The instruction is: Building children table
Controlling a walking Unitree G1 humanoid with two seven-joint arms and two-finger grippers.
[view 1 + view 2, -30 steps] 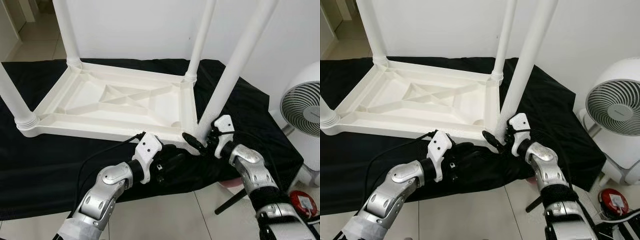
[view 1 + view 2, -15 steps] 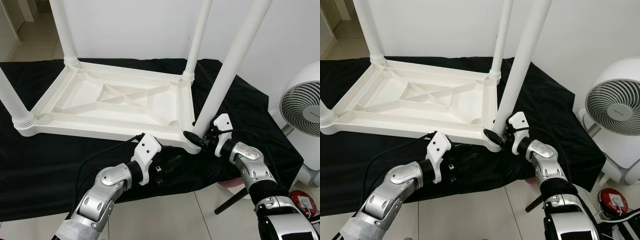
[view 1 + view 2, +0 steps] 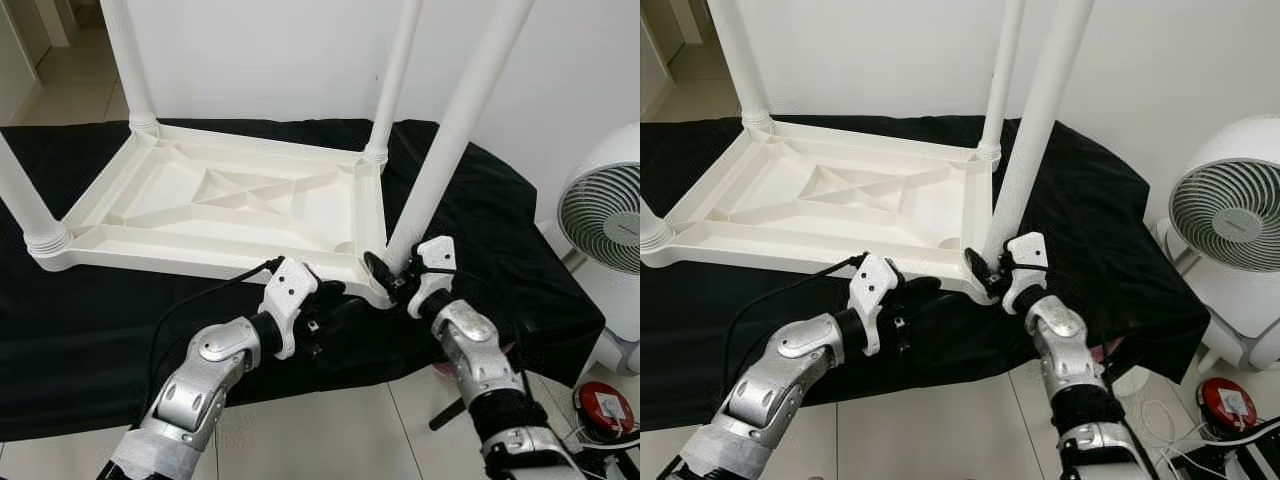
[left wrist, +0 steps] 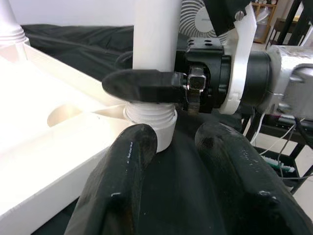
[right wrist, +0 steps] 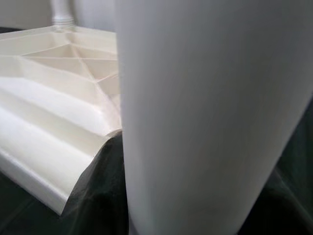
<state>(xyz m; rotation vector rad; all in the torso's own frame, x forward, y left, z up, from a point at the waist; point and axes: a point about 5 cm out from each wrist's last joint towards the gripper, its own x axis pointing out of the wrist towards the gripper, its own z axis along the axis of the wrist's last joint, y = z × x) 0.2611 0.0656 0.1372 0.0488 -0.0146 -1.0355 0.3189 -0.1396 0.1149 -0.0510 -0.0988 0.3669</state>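
Our right gripper [image 3: 385,278] clamps the near table leg [image 3: 440,160] just above its socket. Our left gripper [image 4: 166,161], fingers apart and empty, sits beside the tabletop [image 3: 215,195] corner. We judge that a tilted leg could cross-thread or slip.

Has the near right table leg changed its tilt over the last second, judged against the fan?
Yes. The table leg, gripped near its base by the right claw, has swung more upright, its top moving away from the fan and toward the tabletop.

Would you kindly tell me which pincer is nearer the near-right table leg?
Right: the right pincer grips the table leg at its base; the left pincer sits just beside it.
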